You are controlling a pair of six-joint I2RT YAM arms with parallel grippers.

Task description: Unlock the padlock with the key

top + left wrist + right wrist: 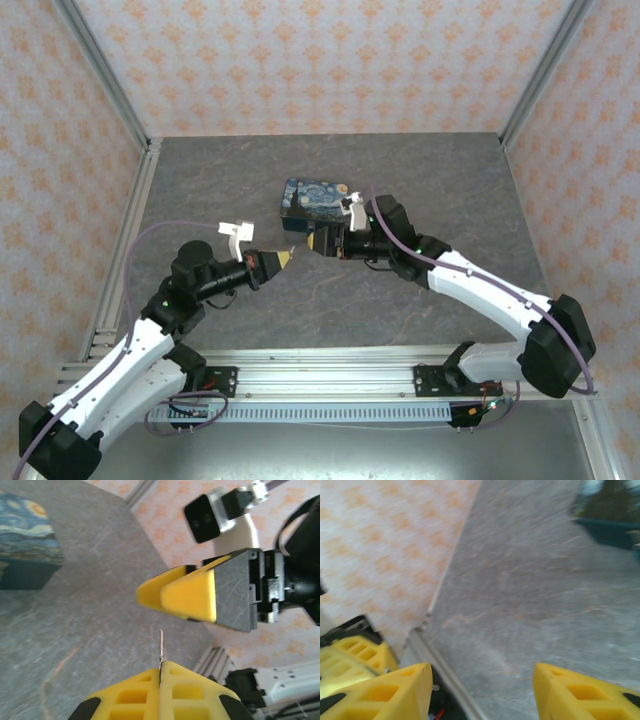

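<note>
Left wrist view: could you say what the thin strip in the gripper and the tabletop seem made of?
The thin strip looks like bare metal, grey and glinting; possibly the key. The tabletop looks like matte grey stone-patterned sheet, faintly veined.

Yellow left hand (286, 257), starry blue box (313, 198), grey table (200, 190).
</note>
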